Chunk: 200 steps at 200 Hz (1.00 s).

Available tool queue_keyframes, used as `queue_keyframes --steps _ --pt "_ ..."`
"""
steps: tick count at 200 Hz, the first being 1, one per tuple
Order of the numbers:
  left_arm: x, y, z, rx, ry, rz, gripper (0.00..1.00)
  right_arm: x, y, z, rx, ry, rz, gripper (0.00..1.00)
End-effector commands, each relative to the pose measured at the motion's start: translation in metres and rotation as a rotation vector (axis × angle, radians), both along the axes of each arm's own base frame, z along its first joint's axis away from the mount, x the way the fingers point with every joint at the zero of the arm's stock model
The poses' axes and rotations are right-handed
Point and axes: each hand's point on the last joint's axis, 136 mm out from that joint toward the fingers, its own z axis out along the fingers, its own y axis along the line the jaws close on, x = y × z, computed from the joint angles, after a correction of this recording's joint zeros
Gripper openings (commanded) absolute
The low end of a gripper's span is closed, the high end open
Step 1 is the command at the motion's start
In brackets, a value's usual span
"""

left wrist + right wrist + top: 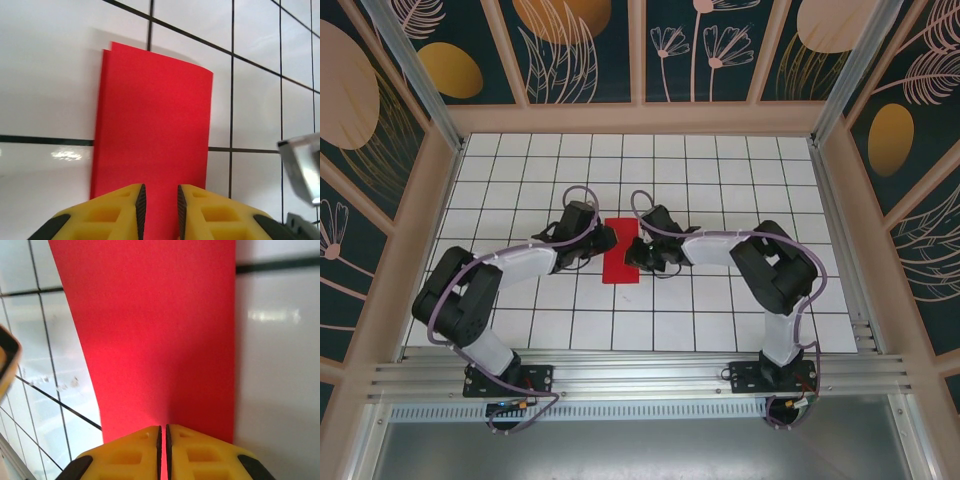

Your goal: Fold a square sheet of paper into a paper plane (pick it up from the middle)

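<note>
The square sheet of paper (620, 252) is bright red and lies folded in half as an upright rectangle at the middle of the white grid table. In the left wrist view the paper (155, 125) shows two slightly offset layers at its far left corner. My left gripper (604, 241) (161, 202) sits at the paper's left edge, its yellow fingers a narrow gap apart over the sheet. My right gripper (636, 252) (163, 442) is at the right edge, slightly open over the paper (160, 330), with a thin red strip visible between its pads.
The white tiled table (720, 180) is ringed by a wooden frame with patterned panels (580, 40). An aluminium rail (640, 375) runs along the near edge by the arm bases. Part of the right arm's hardware (302, 167) shows in the left wrist view.
</note>
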Motion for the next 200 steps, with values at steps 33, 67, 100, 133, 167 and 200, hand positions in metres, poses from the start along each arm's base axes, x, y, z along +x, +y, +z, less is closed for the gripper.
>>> queue_keyframes --steps 33,67,100,133,167,200 --pt "0.0 0.024 0.016 -0.03 -0.047 0.107 0.23 0.068 0.004 0.024 -0.026 -0.129 0.017 0.13" --pt "-0.006 0.014 0.014 -0.063 -0.028 0.056 0.24 0.091 0.01 0.006 -0.062 -0.11 0.031 0.13" --pt "-0.014 0.001 0.012 -0.114 -0.002 -0.015 0.25 0.103 0.001 -0.008 -0.107 -0.091 -0.007 0.13" --pt "-0.024 -0.021 0.01 -0.145 0.015 -0.108 0.25 0.107 -0.025 -0.022 -0.17 -0.06 -0.104 0.13" --pt "-0.033 -0.046 0.002 -0.155 0.042 -0.196 0.24 0.105 -0.041 -0.02 -0.195 -0.05 -0.191 0.13" --pt "-0.039 -0.054 -0.014 -0.15 0.09 -0.222 0.2 0.106 -0.055 -0.009 -0.2 -0.053 -0.288 0.12"
